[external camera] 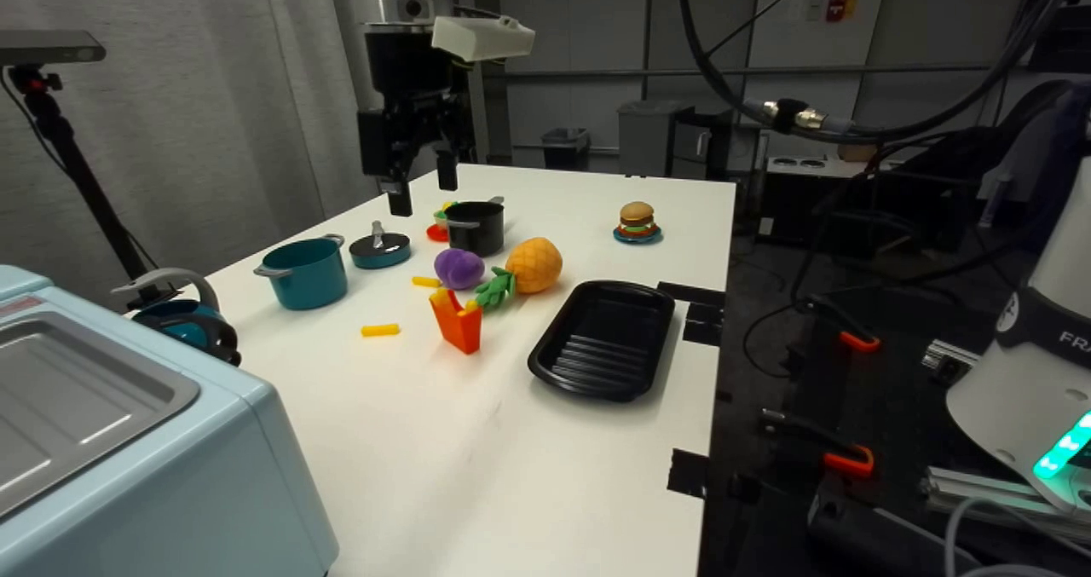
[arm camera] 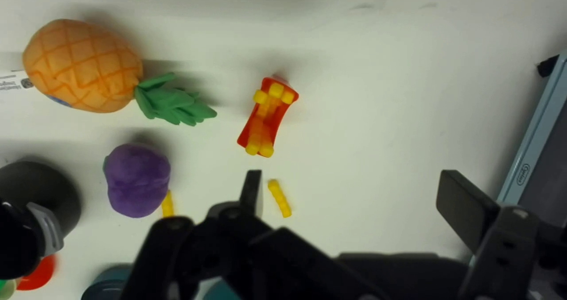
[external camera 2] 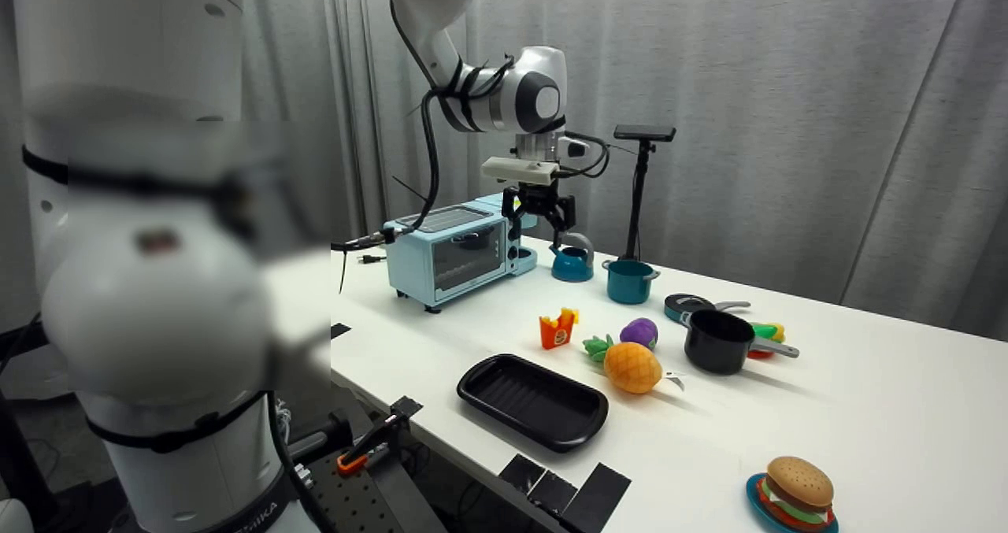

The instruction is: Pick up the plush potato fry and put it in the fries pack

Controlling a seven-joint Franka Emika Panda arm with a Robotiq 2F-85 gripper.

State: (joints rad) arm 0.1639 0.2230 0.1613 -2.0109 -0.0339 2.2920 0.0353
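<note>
Two loose fries; table edge (external camera: pixel 706 402) well apart

Two loose fries (arm camera: pixel 280 199), one pack (external camera: pixel 460 328), two pots (external camera: pixel 310 283).

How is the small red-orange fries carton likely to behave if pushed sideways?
The small red-orange fries carton may tip fairly easily: it stands upright and looks slim from above in the wrist view. The yellow stick-shaped fries inside could shift or spill, since they poke out of its open top. Rolling seems unlikely, given its angular body.
</note>
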